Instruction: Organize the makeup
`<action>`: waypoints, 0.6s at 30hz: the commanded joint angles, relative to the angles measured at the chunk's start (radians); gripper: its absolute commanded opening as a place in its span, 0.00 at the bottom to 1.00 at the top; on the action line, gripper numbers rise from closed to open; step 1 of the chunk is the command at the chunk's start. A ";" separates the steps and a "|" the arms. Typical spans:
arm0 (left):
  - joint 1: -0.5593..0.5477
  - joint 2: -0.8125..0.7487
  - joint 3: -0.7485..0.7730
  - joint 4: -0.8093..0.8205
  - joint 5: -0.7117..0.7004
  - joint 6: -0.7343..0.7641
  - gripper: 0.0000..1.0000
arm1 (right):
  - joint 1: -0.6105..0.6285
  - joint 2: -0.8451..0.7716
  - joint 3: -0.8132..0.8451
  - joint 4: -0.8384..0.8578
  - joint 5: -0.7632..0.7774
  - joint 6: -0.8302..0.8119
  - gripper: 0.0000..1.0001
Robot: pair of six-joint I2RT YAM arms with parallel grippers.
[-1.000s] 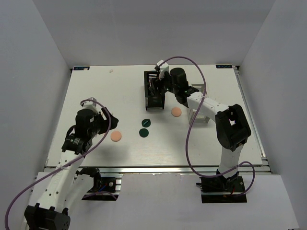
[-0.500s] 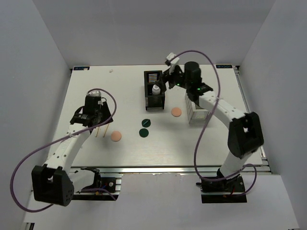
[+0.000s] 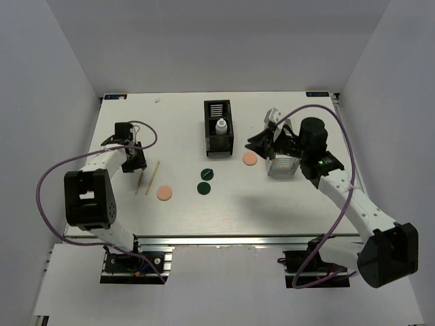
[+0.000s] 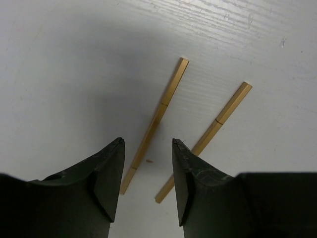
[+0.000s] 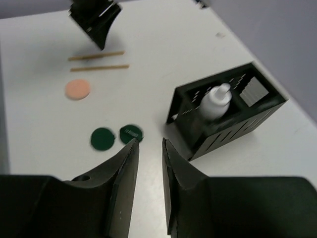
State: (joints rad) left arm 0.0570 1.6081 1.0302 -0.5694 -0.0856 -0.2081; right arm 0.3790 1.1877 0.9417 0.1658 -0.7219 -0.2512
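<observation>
Left pincer (image 4: 147,171) apart over a tan stick (image 4: 157,121); right pincer (image 5: 150,163) narrowly apart, empty.
That stick's near end shows between the left fingers, with a second tan stick (image 4: 213,129) just beside it, both flat on the worktop (image 4: 59,59). The white bottle (image 5: 216,101) stands upright in the black organizer box (image 5: 233,134).

The right gripper (image 3: 257,142) and its wrist cover part of the white box (image 3: 283,167) right behind it. Ahead of its fingers, the white bottle (image 5: 215,101) shows only its top; the rest is hidden in the black box (image 5: 223,134). The mark on the green disc (image 5: 131,133) nearest those fingers is too blurry to read.
</observation>
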 commanded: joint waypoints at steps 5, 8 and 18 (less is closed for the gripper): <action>0.001 0.105 0.033 0.066 0.053 0.116 0.54 | 0.000 -0.141 -0.138 -0.095 -0.030 0.018 0.32; 0.001 0.136 0.025 0.085 0.061 0.118 0.52 | 0.000 -0.155 -0.152 -0.107 -0.025 0.023 0.33; 0.001 0.158 0.013 0.120 -0.082 0.113 0.20 | -0.008 -0.154 -0.129 -0.127 -0.022 0.030 0.34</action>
State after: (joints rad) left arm 0.0559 1.7592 1.0500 -0.4702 -0.1020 -0.1066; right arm 0.3786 1.0466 0.7910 0.0460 -0.7368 -0.2348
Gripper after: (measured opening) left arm 0.212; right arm 0.333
